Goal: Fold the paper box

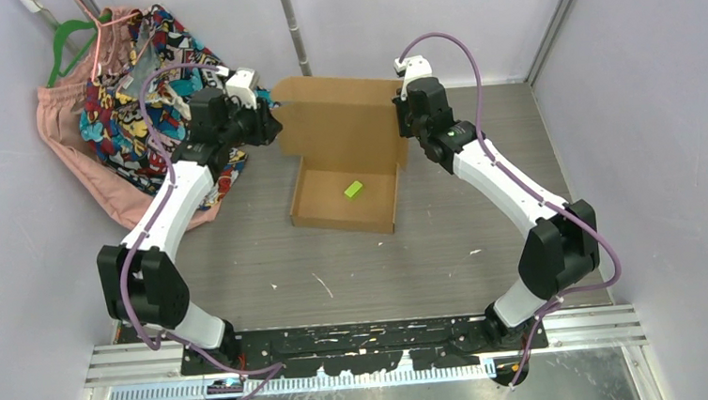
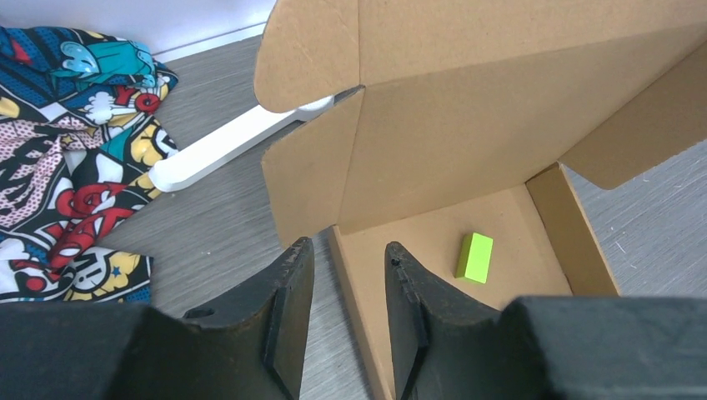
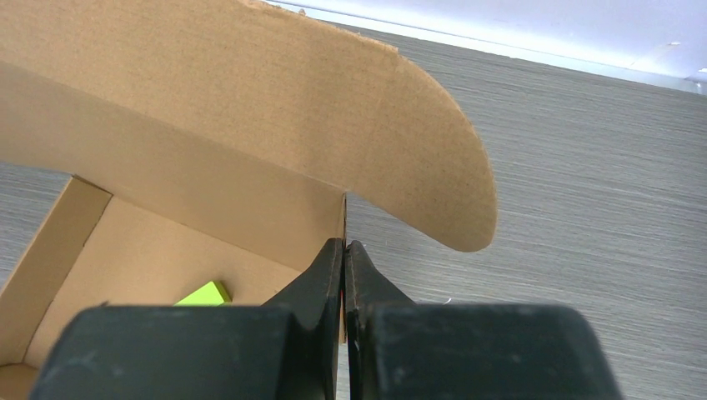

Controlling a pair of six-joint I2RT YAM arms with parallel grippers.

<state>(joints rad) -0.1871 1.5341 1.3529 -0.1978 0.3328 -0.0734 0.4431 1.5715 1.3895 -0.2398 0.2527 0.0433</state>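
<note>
Nearest, the two arm bases sit at the front edge of the grey table (image 1: 384, 273), each arm reaching forward and inward; between them, in the middle of the table and toward its far side, the paper box (image 1: 332, 202) lies partly formed, its shallow tray open upward with front and side walls raised; a small lime-green block (image 1: 353, 190) rests on the tray floor, nearer the right wall and touching no wall; beside the raised lid's left edge the left gripper (image 2: 348, 250) has its fingers (image 2: 288, 308) part open in the air, well above the tray; at the lid's right edge the right gripper (image 3: 343, 246) has its fingers pressed together, the tips meeting the upright edge of the cardboard there, and whether a sliver of it is caught between them I cannot tell; behind the tray the lid panel stands roughly upright, with a rounded flap at each side, the right one curving out above the right gripper; beyond the left flap a white bar (image 2: 225, 146) lies on the table; farther left, a heap of comic-print fabric (image 1: 136, 93) sits over a pink garment (image 1: 73, 135), with a green hanger (image 1: 66, 41) against the far wall.
</note>
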